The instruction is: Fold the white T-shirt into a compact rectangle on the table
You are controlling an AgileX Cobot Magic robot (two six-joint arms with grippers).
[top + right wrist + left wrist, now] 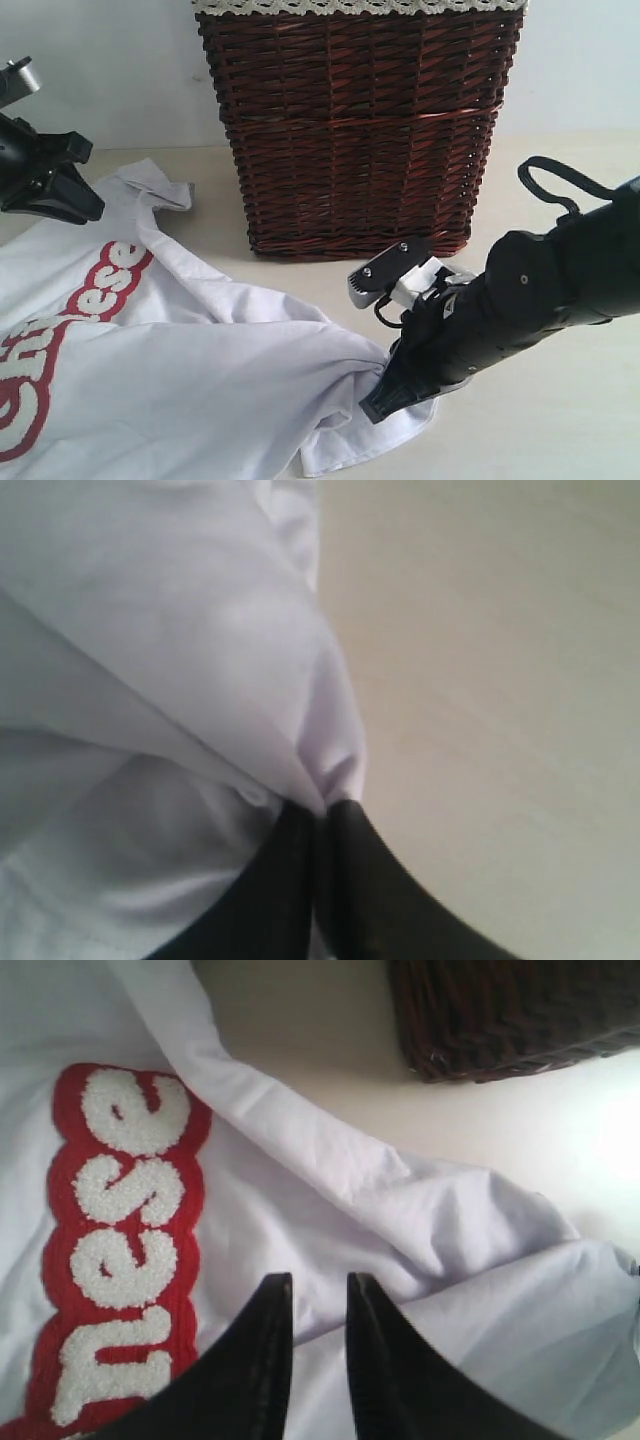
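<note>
The white T-shirt point(200, 380) lies rumpled on the table point(560, 430), red-outlined letters point(110, 275) facing up at the left. My right gripper point(372, 408) holds the shirt's right edge. In the right wrist view it point(322, 808) is shut on a pinched fold of the white T-shirt point(150, 630). My left gripper point(80, 200) hovers above the shirt's far left part, near a sleeve point(160, 185). In the left wrist view its point(318, 1278) fingers stand slightly apart over the white T-shirt point(400, 1190), with nothing between them.
A tall dark brown wicker basket point(360, 130) with a lace-trimmed liner point(350, 6) stands at the back middle, close behind the shirt; its corner point(500, 1010) shows in the left wrist view. Bare tabletop point(500, 680) stretches to the right of the right gripper.
</note>
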